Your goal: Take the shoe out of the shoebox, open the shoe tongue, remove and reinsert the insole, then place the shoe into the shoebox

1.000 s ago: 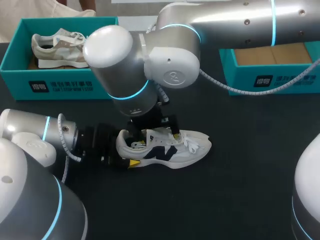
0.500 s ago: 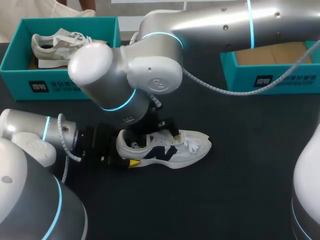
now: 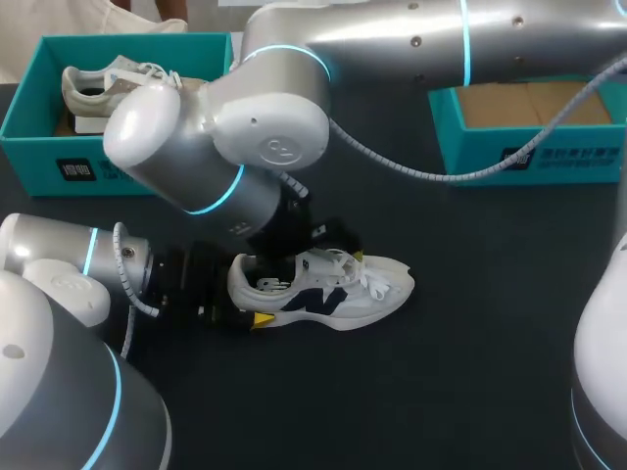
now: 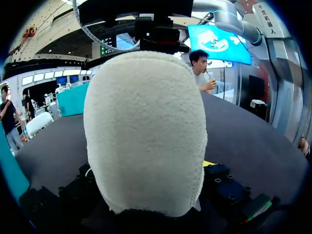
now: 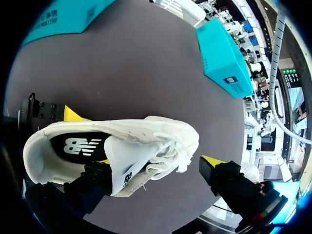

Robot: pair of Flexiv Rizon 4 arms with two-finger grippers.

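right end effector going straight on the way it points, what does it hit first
Probably the lifted tongue of the white sneaker, just ahead of the open right end effector; depth is unclear.

Dark matte table point(image 3: 490, 392), flat bare surface, even overhead light

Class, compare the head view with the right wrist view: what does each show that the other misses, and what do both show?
Only the head view: the beige shoe lying in the left shoebox. Only the right wrist view: the black insole inside the white sneaker. Both: that sneaker on the dark table, plus the left shoebox and the right shoebox.
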